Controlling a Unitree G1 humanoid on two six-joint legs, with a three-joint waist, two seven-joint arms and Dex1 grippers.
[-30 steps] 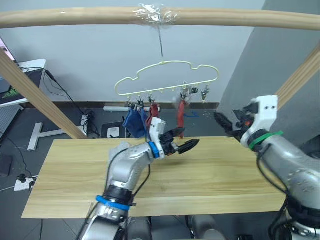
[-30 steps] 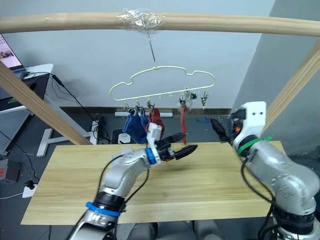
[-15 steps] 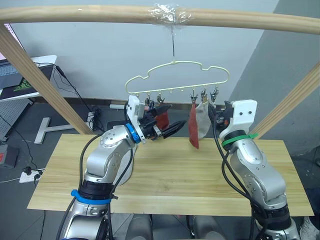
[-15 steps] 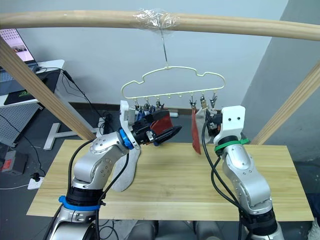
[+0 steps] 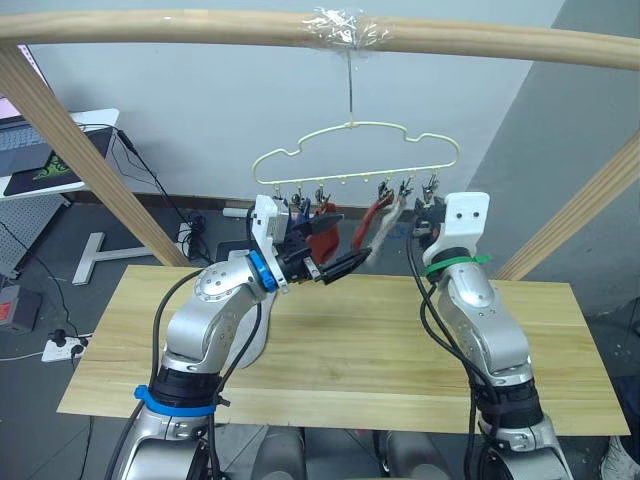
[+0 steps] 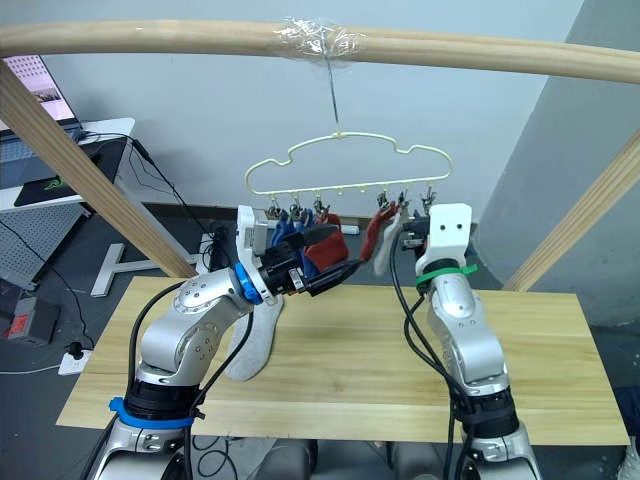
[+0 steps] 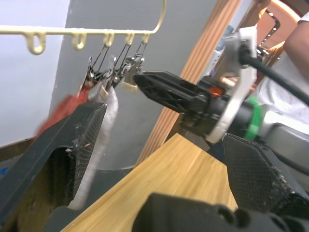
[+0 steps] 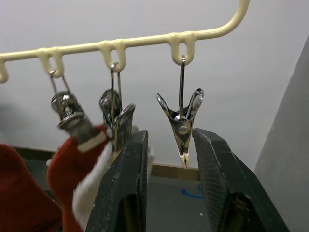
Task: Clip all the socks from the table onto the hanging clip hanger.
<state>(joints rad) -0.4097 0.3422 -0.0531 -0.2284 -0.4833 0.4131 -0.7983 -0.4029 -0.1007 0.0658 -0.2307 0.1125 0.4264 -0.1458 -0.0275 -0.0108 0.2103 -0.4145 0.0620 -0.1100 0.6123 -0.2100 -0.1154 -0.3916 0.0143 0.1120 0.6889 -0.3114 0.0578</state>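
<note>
Since 0.5 s ago the right arm has moved to the left, and the grey sock + rust sock on the right clips now swing out to the left instead of hanging straight.

Head views: thin pale-yellow wire clip hanger (image 5: 352,150) w/ wavy top hangs by its hook from a taped wooden pole (image 5: 320,30). Blue socks (image 6: 287,228) and a rust-red sock (image 5: 322,222) are on the left clips; another rust-red sock (image 5: 373,212) and a light grey sock (image 5: 383,232) hang from clips right of centre. Far-right metal clip (image 5: 431,187) is bare. A second light grey sock (image 6: 255,335) lies on the pale plank bench (image 5: 330,350), left of centre, partly behind the left arm. Left end effector (image 5: 345,265) is raised just below the hanger, fingers pointing right, spread wide, holding nothing. Right end effector (image 5: 422,215) is up beside the right-hand clips.

Left wrist view: left end effector's two black fingers (image 7: 77,140) stand far apart, empty; between them the right arm's black fingers reach toward the clips, grey sock beside them.

Right wrist view: right end effector (image 8: 169,159) has a narrow gap, its fingers either side of the bare clip's lower tip (image 8: 183,157); cannot tell if they touch it. Rust-red and grey socks hang on the next two clips.
</note>
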